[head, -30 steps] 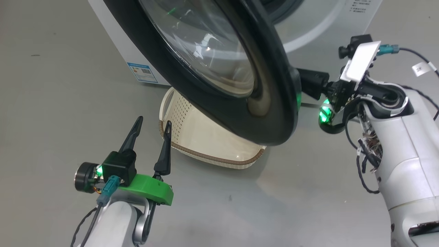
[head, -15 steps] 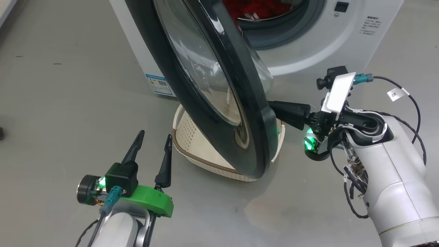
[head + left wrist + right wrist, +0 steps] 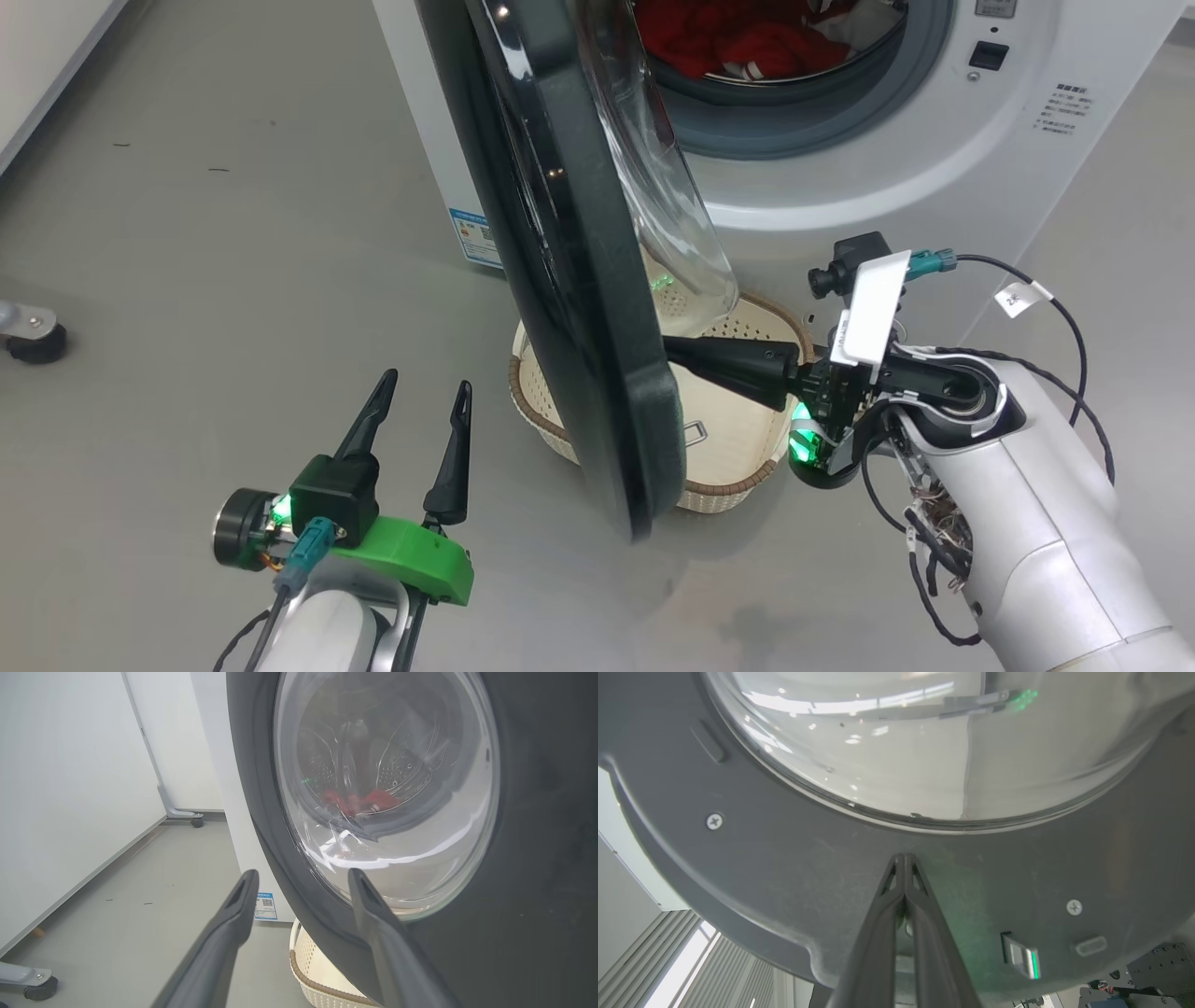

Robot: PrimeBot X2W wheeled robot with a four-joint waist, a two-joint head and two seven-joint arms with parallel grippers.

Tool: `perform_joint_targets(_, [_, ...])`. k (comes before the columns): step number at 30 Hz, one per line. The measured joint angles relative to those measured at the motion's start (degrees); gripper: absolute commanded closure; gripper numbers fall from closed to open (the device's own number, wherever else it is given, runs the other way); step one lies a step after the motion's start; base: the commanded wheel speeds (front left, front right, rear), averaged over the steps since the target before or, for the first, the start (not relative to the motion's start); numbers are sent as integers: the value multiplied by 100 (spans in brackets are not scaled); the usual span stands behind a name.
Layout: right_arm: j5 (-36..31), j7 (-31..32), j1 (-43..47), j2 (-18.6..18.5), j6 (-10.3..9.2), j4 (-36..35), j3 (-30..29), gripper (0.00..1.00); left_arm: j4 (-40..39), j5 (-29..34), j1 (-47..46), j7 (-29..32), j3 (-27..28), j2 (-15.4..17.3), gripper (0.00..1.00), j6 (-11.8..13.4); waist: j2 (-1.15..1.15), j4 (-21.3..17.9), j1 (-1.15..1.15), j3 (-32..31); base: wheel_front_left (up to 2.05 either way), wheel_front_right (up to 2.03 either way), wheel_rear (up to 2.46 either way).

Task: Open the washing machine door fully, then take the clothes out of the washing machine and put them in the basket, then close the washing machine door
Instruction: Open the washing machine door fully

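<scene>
The washing machine door [image 3: 569,280] stands about half open, nearly edge-on in the head view, its glass bowl [image 3: 663,196] bulging toward the white washing machine [image 3: 887,177]. Red clothes [image 3: 738,37] lie in the drum, and the left wrist view shows the clothes [image 3: 359,802] through the glass. The cream basket [image 3: 534,411] sits on the floor under the door. My right gripper [image 3: 672,350] is shut, its tips [image 3: 903,858] pressed against the door's grey inner face [image 3: 784,868] just below the glass. My left gripper [image 3: 420,397] hangs open and empty on the door's outer side, where the left wrist view has the gripper [image 3: 303,877] near the black rim [image 3: 537,858].
Grey floor spreads to the left. A caster wheel [image 3: 33,341] sits at the far left by a white panel [image 3: 70,788] on a wheeled foot [image 3: 196,821]. A blue label [image 3: 474,238] marks the machine's side. The door latch [image 3: 1020,961] lies right of my right gripper.
The head camera has shifted, bringing the drum and clothes into view. The door has swung further open, from slanted to nearly edge-on, with my shut right gripper following against it. My left gripper has moved a little.
</scene>
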Motion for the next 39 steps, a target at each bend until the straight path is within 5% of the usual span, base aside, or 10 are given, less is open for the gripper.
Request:
perform_joint_targets(20, [392,-504,202,15,1,-403,917,100,27,-1,117,0,48,5,0,0,0,311,0,-121,0,0,0])
perform_joint_targets(39, [488,-1184,532,44,1,-541,441,100,-40,-1,180,0,201,11,0,5,0,162,0,-126,0,0,0])
